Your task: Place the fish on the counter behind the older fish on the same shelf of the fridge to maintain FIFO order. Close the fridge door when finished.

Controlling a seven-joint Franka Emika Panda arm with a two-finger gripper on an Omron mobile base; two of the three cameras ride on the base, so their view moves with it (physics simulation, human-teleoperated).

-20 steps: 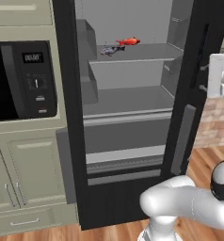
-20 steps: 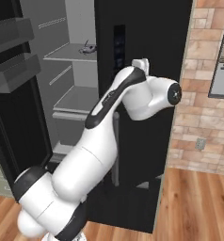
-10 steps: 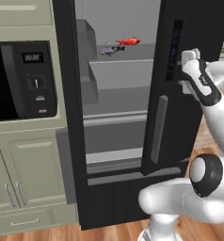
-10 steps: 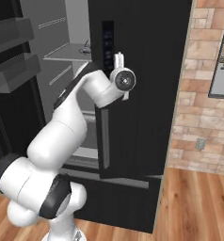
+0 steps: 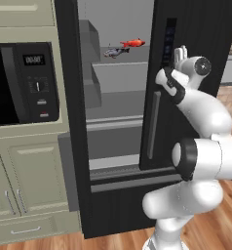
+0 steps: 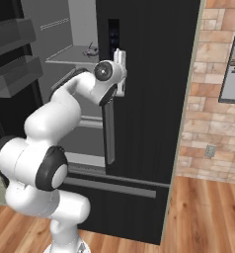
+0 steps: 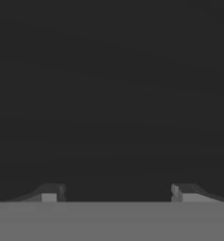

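Close against the glossy black fridge door (image 7: 112, 94), the gripper (image 7: 116, 192) has its two fingertips (image 7: 52, 193) spread wide apart with nothing between them, released and holding nothing; in the hand view the dark panel lies just ahead of the tips, though actual contact cannot be told. In the left base view the gripper (image 5: 179, 54) points up and toward the door face, beside the dark control strip and above the long grey handle (image 5: 152, 124). The white arm rises from the base, bends at a dark elbow and reaches up and forward, its wrist folded back near the door's edge; the right base view shows the hand (image 6: 120, 62) in that place, against the door front. Farther in, through the gap left by the wide-open left door, the orange fish (image 5: 133, 43) lies on the top shelf (image 5: 119, 59) of the fridge (image 5: 76, 122), behind the grey fish (image 5: 115, 52), the two just beside each other.
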